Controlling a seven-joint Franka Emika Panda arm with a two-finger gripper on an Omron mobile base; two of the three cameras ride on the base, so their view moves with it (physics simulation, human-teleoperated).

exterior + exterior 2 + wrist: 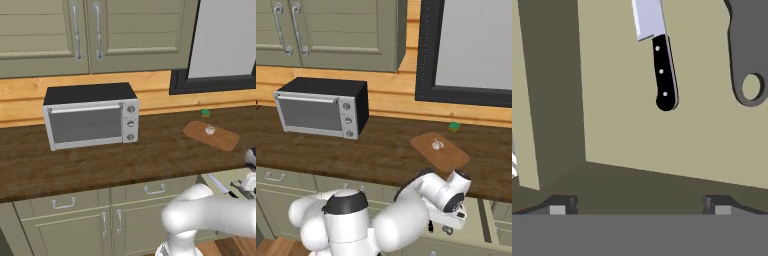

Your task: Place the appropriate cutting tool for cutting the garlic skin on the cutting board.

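- Knife (657, 55) lying in an open drawer (627, 135), silver blade toward the top of the hand view, black riveted handle pointing down toward the gripper.
- Also seen in the left base view as a slim blade (218, 183) in the drawer below the counter's front edge.
- Untouched by the gripper (639, 205); fingertips (562, 205) set wide apart at the bottom of the hand view, nothing between them, well short of the handle.
- Grey utensil (751, 55) with a round hole in its end lying to the right of the knife, apart from it.
- Board (211, 134) flat on the dark wooden counter (100, 160), right of the toaster oven (92, 116) and well apart from it.
- Garlic (210, 130) resting on the board, near its middle.
- Small green object (205, 113) on the counter behind the board, by the wall.
- Arm bent low in front of the counter, hand (448, 212) below the counter edge, under the board.
- Cabinets (85, 30) above the oven; dark-framed window (471, 50) above the board.
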